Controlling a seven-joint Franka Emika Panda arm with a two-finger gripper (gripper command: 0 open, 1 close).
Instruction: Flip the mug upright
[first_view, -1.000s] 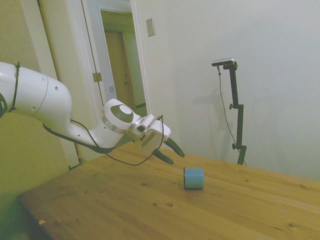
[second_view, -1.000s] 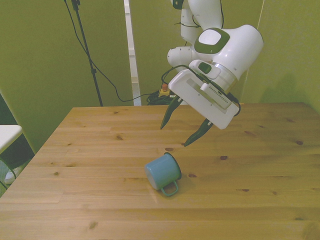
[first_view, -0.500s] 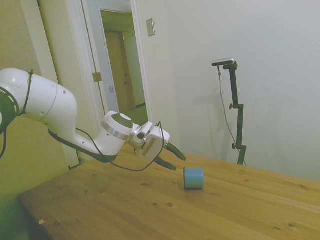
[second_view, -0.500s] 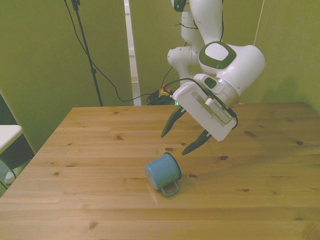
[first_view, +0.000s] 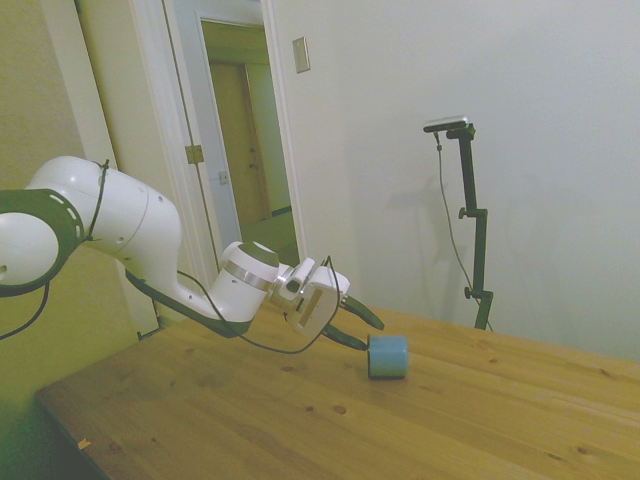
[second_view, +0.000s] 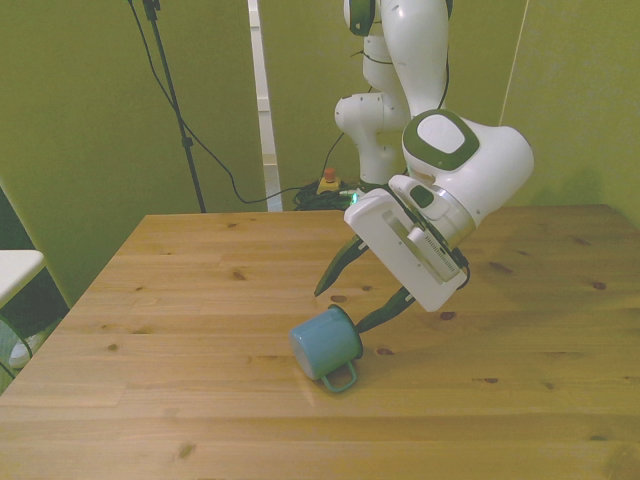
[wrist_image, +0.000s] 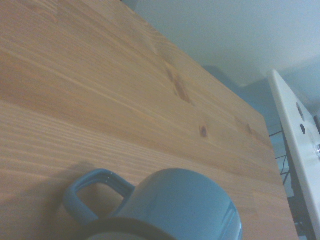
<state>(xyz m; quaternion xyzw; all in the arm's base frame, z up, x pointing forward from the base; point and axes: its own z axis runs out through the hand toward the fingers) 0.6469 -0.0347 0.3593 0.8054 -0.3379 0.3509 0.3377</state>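
The mug (second_view: 326, 343) lies on its side near the middle of the wooden worktop (second_view: 180, 290), handle toward the near edge in the front view. The tool (second_view: 352, 299) hangs just behind it, fingers spread wide, gripping nothing.

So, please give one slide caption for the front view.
Open gripper reaches low toward the blue mug lying on its side.

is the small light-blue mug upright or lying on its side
On its side. In the front view the small light-blue mug rests on the wooden table with its handle low against the wood and its base facing the camera.
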